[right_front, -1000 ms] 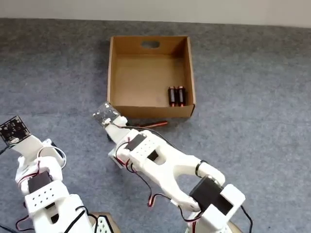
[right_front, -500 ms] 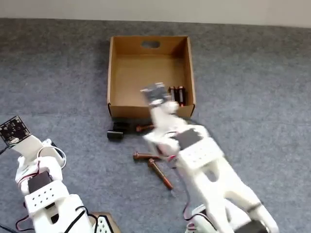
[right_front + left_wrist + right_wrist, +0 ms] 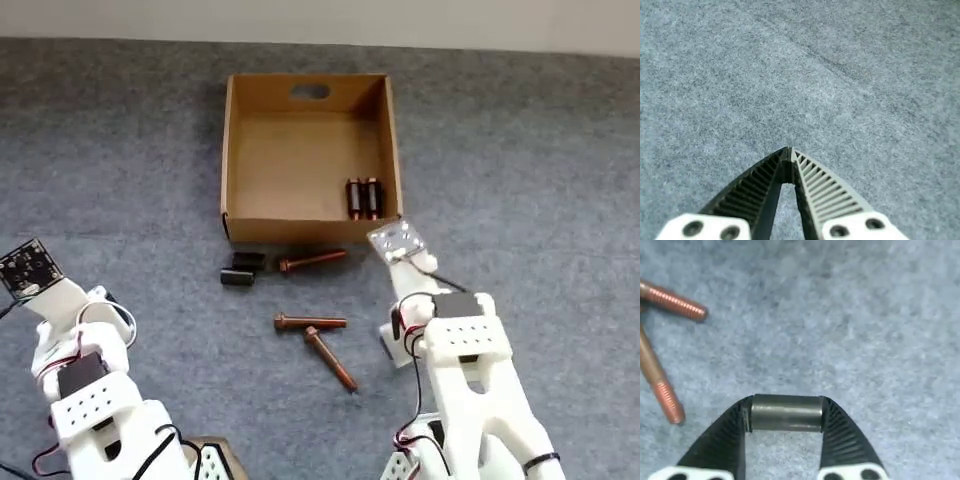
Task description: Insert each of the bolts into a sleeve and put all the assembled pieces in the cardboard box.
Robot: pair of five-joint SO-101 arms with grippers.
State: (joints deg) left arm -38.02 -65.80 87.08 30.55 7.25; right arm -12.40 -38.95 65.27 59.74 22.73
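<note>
High view looks down on a grey carpet (image 3: pixel 530 150). The cardboard box (image 3: pixel 290 160) sits toward 12 o'clock, with its top open. In its 4 o'clock corner, two finished pieces (image 3: pixel 363 198) lie side by side, touching.

Just outside the box, by its 7 o'clock corner, two black sleeves (image 3: pixel 242 270) lie close together. The first bolt (image 3: pixel 312 261) lies just beside them at their 3 o'clock, along the front wall of the box. At 6 o'clock from the box are two more. The second bolt (image 3: pixel 310 322) lies level, and the third bolt (image 3: pixel 330 358) slants away from under it toward 5 o'clock. They are very close, and I cannot tell if they touch.

The right arm (image 3: pixel 465 350) is at 5 o'clock on the carpet, at 3 o'clock from those two bolts. In the right wrist view, the right gripper (image 3: pixel 786 404) is pinching a dark sleeve (image 3: pixel 786 413) by its two ends. The sleeve lies across between the fingers. The threaded ends of two bolts are near it on the carpet.

The left arm (image 3: pixel 80 390) is at 8 o'clock, well apart from the box and the bolts. The left gripper (image 3: pixel 789 152) has its fingers pressed together at the tips, over the carpet.
</note>
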